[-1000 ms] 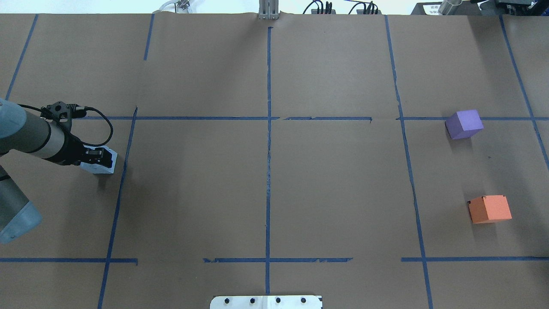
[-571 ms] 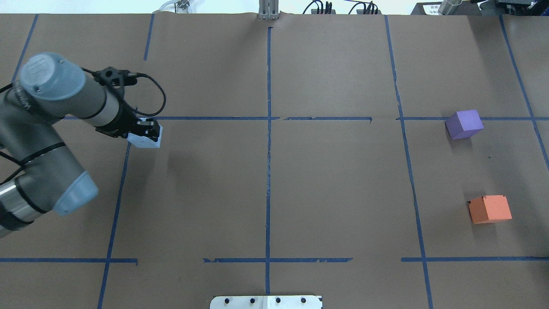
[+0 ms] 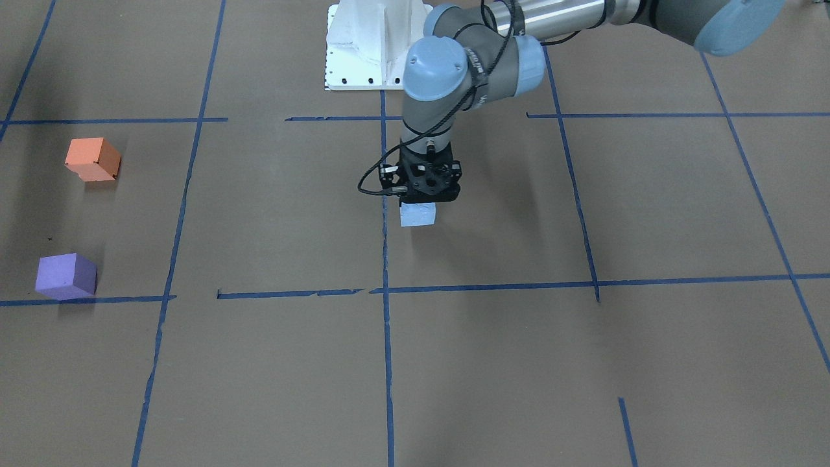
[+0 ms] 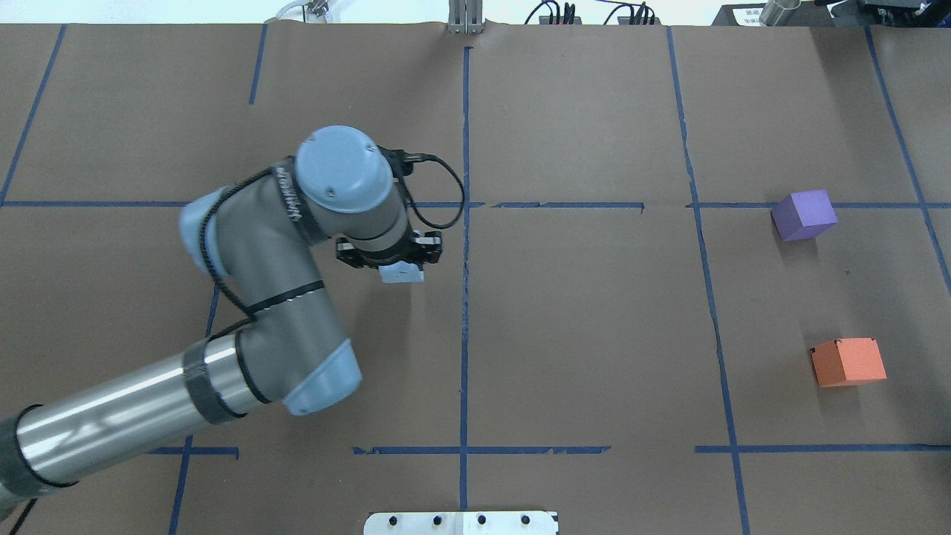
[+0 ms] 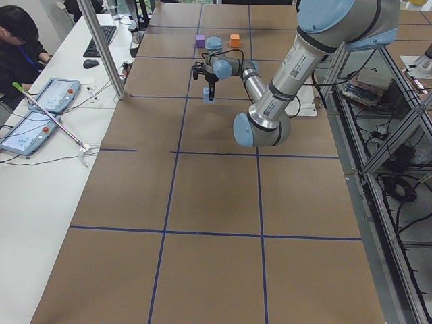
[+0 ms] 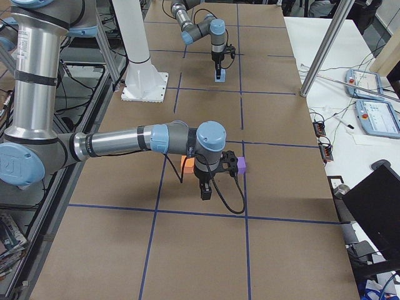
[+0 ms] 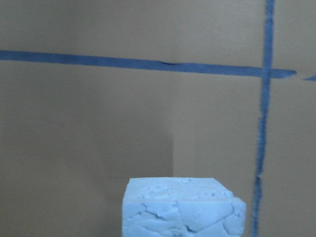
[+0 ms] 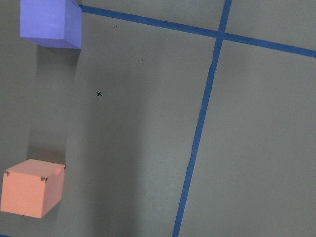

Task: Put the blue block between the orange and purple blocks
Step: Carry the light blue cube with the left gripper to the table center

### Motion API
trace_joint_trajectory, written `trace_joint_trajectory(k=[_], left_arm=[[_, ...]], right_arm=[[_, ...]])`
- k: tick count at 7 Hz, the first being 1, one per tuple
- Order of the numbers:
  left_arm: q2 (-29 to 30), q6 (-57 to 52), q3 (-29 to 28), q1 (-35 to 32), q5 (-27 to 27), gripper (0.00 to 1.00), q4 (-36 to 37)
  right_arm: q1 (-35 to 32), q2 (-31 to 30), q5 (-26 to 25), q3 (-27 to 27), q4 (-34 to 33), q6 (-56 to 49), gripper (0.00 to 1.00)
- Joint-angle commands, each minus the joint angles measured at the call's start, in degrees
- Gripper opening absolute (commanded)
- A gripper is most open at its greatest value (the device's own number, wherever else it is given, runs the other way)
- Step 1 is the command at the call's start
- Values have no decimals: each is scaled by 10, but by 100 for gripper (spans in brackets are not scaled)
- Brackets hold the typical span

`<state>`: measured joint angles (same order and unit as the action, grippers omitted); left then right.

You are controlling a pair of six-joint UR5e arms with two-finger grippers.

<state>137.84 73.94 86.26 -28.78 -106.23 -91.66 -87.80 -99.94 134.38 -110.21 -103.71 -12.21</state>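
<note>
My left gripper [image 4: 401,269] is shut on the light blue block [image 4: 402,274] and holds it above the table, just left of the centre tape line. The block also shows in the front view [image 3: 417,214] and the left wrist view [image 7: 182,210]. The purple block [image 4: 804,215] and the orange block [image 4: 848,362] sit apart at the far right, purple farther from the robot. Both show in the right wrist view, purple [image 8: 49,22] and orange [image 8: 32,187]. My right gripper [image 6: 205,194] hangs above these two blocks; I cannot tell whether it is open or shut.
Blue tape lines [image 4: 465,297] divide the brown paper table cover into squares. The white robot base plate [image 4: 461,523] sits at the near edge. A side table with tablets [image 5: 50,94] and a person stand beyond the far edge.
My left arm has swung right from the table's left side toward the centre line, carrying the blue block. The purple and orange blocks have not moved.
</note>
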Motion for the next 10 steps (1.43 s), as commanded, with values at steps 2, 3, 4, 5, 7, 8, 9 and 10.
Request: trace_joint_trajectory(k=[2, 3, 4, 5, 7, 8, 9, 10], left_arm=[[23, 5, -64, 22, 16, 74, -50], [23, 7, -65, 22, 17, 100, -58], [22, 5, -61, 20, 17, 100, -67], [20, 2, -32, -4, 15, 100, -63], [6, -71, 85, -53, 13, 100, 93], [-29, -115, 157, -75, 13, 100, 170], [-73, -156, 213, -107, 12, 100, 188], [-126, -218, 248, -141, -23, 100, 190]], right_arm=[[0, 1, 0, 2, 0, 0, 100], [0, 1, 0, 1, 0, 0, 100], [0, 3, 0, 2, 0, 0, 100], [0, 4, 2, 1, 0, 1, 100], [1, 7, 29, -2, 1, 2, 100], [1, 15, 29, -4, 0, 3, 100], [11, 27, 47, -5, 1, 24, 100], [24, 45, 57, -14, 1, 58, 100]])
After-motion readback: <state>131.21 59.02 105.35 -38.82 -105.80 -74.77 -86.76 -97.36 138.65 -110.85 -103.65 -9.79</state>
